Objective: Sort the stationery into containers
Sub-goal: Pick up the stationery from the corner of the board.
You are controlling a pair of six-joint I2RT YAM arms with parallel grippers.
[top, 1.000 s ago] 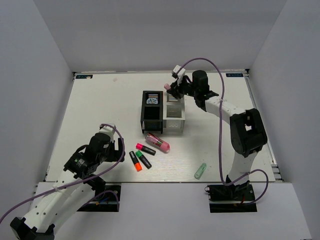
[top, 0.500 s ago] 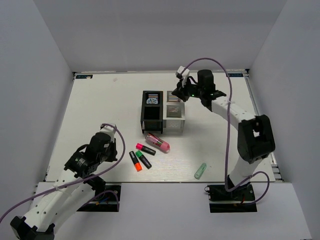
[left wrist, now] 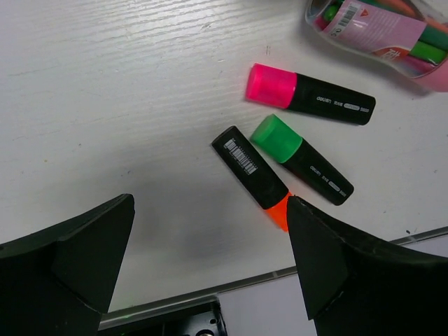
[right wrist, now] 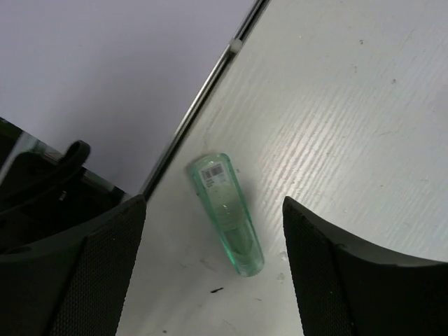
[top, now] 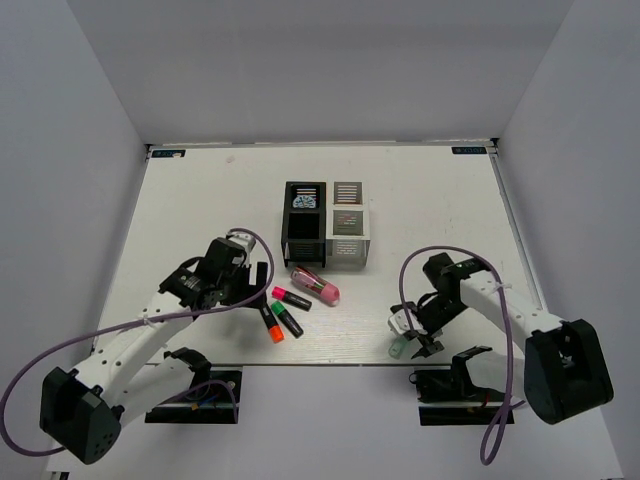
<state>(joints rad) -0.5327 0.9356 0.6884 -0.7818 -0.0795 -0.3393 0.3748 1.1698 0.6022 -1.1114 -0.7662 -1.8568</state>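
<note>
Three black highlighters lie together: pink (left wrist: 310,94), green (left wrist: 302,159), orange (left wrist: 253,175). My left gripper (left wrist: 210,266) is open and empty, just near of the orange one; it also shows in the top view (top: 254,286). The pink capsule case (top: 316,286) lies beside them. The pale-green tube (right wrist: 225,210) lies by the table's front edge, between the fingers of my open right gripper (right wrist: 213,273), untouched. The two bins (top: 327,246) stand mid-table; a blue-white roll (top: 304,201) is in the left, black one. The small pink piece is out of view.
The table's front edge (right wrist: 203,94) runs just beside the tube. The right arm base (top: 465,380) is close below it. The enclosure walls ring the table.
My right arm swung from above the white bin down to the tube at the front right; the pink piece it held is gone. My left gripper moved a little closer to the highlighters.
</note>
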